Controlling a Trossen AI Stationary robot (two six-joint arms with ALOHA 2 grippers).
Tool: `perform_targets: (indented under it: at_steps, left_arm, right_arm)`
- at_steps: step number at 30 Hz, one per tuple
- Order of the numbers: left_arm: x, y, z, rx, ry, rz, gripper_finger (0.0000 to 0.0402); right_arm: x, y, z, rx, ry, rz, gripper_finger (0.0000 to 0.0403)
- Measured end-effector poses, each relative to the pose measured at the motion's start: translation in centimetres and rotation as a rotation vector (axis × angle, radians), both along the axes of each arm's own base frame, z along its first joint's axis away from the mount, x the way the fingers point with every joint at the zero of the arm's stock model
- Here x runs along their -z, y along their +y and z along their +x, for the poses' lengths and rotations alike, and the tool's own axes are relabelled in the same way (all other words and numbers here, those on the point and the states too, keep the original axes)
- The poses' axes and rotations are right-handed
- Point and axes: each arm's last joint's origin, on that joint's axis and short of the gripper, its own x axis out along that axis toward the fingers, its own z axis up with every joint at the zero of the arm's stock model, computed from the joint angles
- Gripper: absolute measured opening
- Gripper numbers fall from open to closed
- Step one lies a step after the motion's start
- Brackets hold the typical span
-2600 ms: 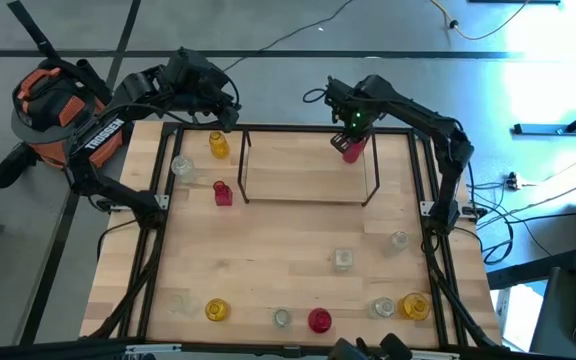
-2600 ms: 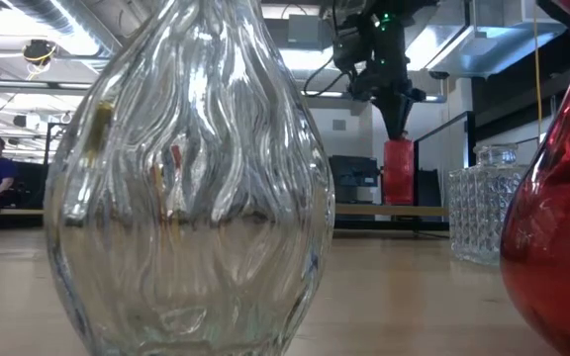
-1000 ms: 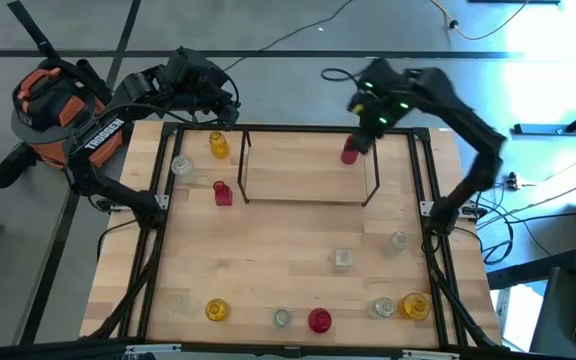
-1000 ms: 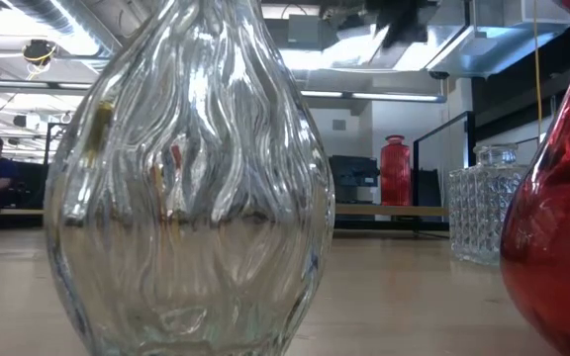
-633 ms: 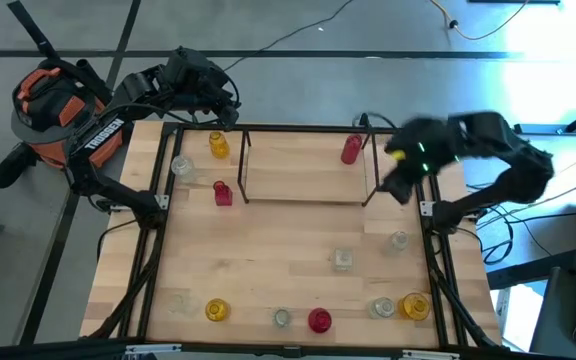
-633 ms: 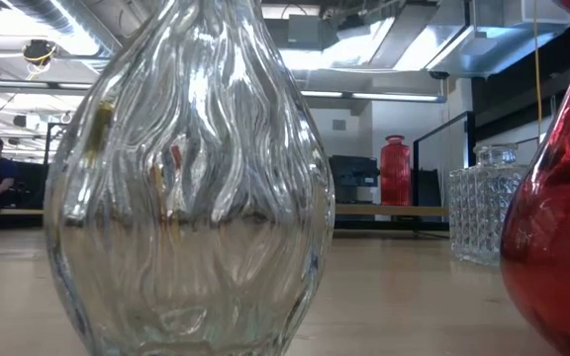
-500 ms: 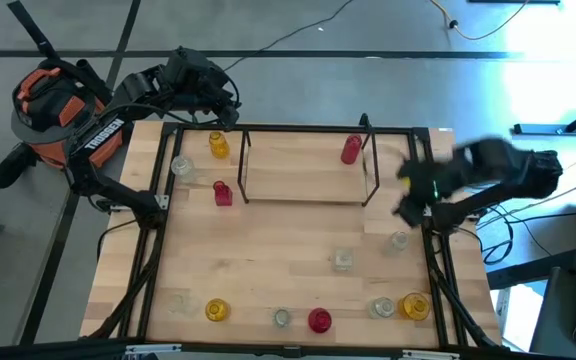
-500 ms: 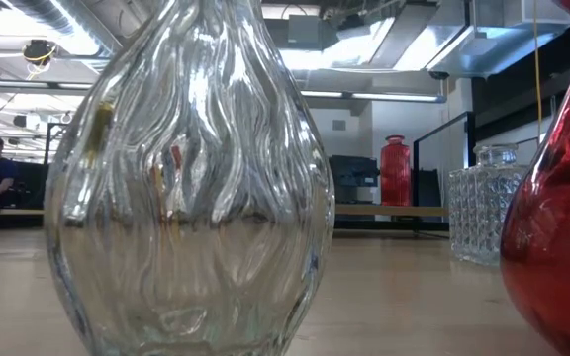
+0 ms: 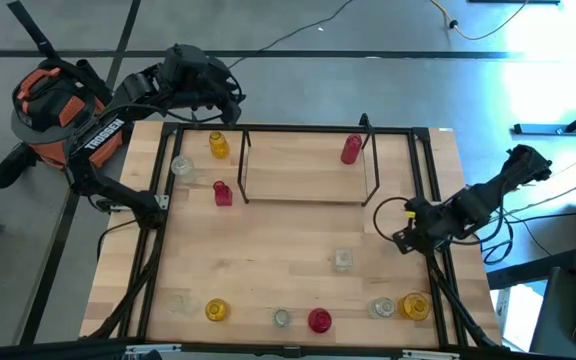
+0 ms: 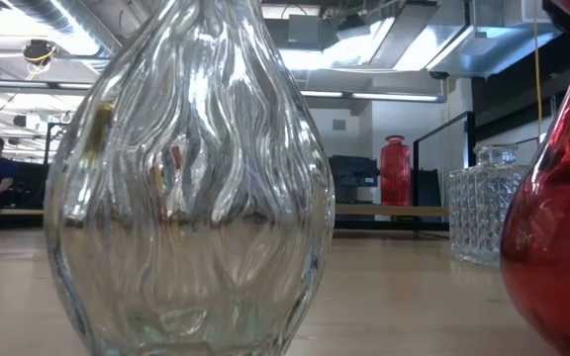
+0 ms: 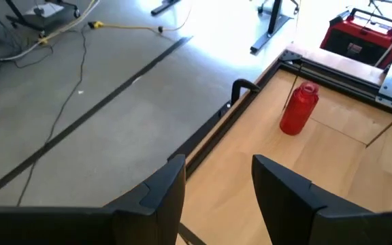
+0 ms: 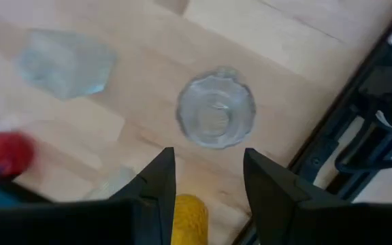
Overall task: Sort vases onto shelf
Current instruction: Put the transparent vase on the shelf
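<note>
The shelf (image 9: 298,170) stands at the table's far middle. A red vase (image 9: 351,150) stands upright on its far right corner. My right gripper (image 9: 401,238) hangs open, pointing down, by the table's right rail. It is above a clear round vase (image 12: 216,116), which lies just ahead of its fingertips (image 12: 158,173) and is hidden under the gripper in the high view. My left gripper (image 9: 226,102) waits open beyond the table's far left corner. Its wrist view looks toward the red vase (image 11: 298,109). Other red, yellow and clear vases stand scattered on the table.
A yellow vase (image 9: 218,145), a clear vase (image 9: 181,165) and a red vase (image 9: 222,193) stand left of the shelf. A clear square jar (image 9: 342,260) stands mid-right. Several vases line the near edge, among them a red one (image 9: 319,320) and a yellow one (image 9: 415,305). Black rails (image 9: 438,270) border the table.
My right gripper has swung from above the red vase on the shelf toward the table's right and near edges. It has sunk and rolled until it points down over the clear round vase. The red vase stays upright on the shelf.
</note>
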Motion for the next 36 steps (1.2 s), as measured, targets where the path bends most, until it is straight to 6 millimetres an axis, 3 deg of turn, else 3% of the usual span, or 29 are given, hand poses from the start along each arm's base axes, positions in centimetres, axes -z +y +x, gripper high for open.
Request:
perform_targets:
  at_steps: [19,22,25,28,32,36]
  left_arm:
    - [0.0,-0.1,0.0,-0.010,-0.035,-0.046,0.0163]
    - [0.0,-0.1,0.0,-0.009,-0.035,-0.047,0.0163]
    - [0.0,-0.1,0.0,-0.009,-0.035,-0.047,0.0163]
    - [0.0,-0.1,0.0,-0.010,-0.035,-0.048,0.0163]
    - [0.0,-0.1,0.0,-0.011,-0.037,-0.050,0.0163]
    - [0.0,-0.1,0.0,-0.011,-0.037,-0.050,0.0163]
  right_arm:
    - [3.2,-1.5,0.5,0.144,0.093,-0.056,0.0130]
    - [3.7,-1.7,1.2,0.102,0.073,-0.020,0.0113]
    - [4.2,-2.0,1.7,0.062,0.045,0.012,0.0070]
    - [4.0,-2.3,2.1,0.035,0.019,0.023,0.0016]
    - [3.1,-2.9,2.6,-0.007,0.000,0.032,0.0014]
    - [0.7,-3.6,3.4,-0.057,-0.111,0.036,0.0006]
